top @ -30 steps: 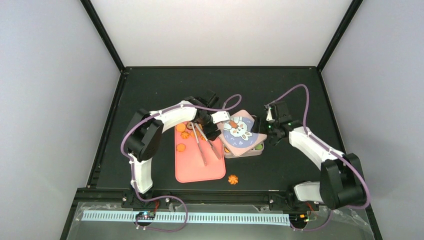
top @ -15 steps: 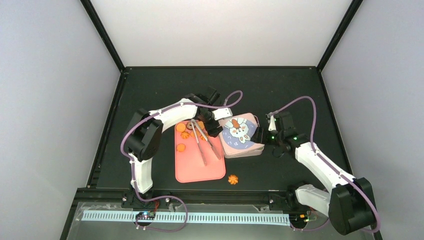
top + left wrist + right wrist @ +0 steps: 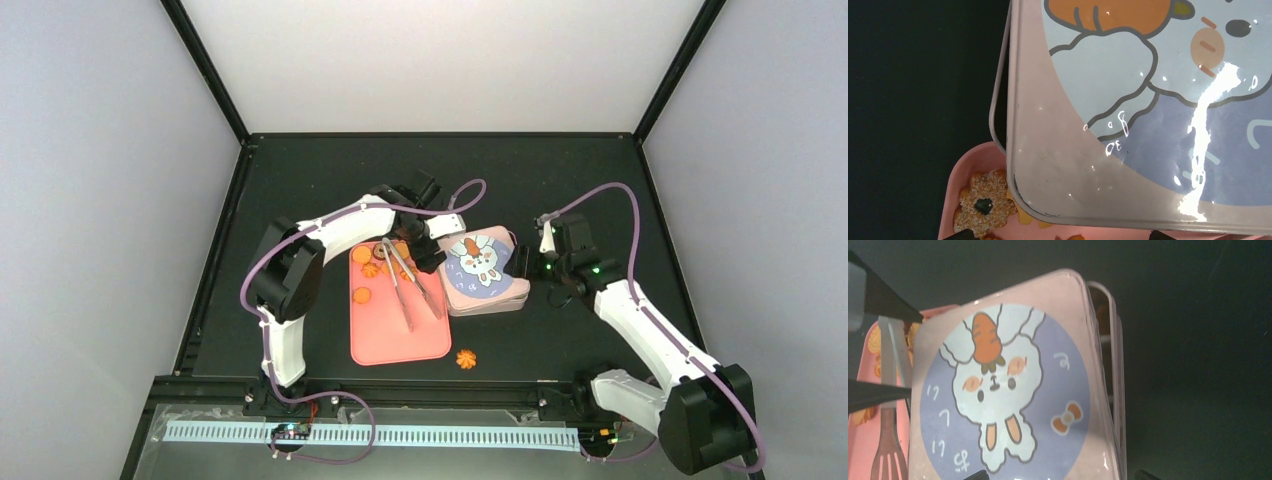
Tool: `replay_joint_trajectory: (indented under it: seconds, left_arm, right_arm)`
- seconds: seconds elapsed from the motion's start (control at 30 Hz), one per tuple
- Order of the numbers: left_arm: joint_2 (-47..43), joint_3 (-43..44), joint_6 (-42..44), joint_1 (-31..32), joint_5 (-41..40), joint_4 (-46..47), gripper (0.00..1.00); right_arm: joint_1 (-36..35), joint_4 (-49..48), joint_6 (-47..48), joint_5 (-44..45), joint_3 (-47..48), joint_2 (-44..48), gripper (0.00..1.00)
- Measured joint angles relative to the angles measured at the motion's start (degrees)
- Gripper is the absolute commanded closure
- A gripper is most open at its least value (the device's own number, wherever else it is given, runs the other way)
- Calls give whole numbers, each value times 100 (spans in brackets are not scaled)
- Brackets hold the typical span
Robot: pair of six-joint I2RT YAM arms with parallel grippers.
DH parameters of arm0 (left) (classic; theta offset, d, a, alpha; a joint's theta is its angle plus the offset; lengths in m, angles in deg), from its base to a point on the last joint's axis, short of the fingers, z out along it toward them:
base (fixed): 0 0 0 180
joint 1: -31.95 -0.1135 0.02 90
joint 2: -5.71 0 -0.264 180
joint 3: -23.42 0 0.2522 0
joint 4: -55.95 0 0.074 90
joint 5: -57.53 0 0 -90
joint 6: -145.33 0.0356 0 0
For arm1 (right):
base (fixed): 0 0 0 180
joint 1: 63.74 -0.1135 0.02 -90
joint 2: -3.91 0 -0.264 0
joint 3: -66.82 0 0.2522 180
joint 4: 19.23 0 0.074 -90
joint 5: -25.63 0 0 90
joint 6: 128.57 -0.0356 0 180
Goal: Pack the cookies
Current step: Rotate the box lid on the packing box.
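Black table (image 3: 300, 180) carries everything. Left claw (image 3: 428, 252) and right claw (image 3: 522, 266), both spread wide and empty, flank the bunny lid (image 3: 480, 262) lying askew on the tin (image 3: 492, 306). Orange-golden flower cookies (image 3: 361, 256) lie at the pink tray's (image 3: 400, 340) far-left corner, and one lies beside its near-right corner.

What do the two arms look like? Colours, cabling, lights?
Both the left arm and the right arm have white link shells with bulky black joint housings. A purple cable runs in loose loops along each. The jaws are black. Small green lights glow on the right wrist.
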Motion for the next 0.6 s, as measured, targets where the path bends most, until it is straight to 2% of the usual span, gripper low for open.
replay_joint_trajectory:
  seconds: [0.2,0.47,0.6]
  left_arm:
    - [-234,-28,0,-57,42,-155,6]
    - [-1117,-433,11,-391,190,-245,5]
    - [-1244,-640,7,-439,297,-258,6]
  right_arm:
    - [0,-13,76,264,365,-264,22]
    - [-2,-125,70,201,343,-570,24]
    - [-74,-223,26,101,289,-599,24]
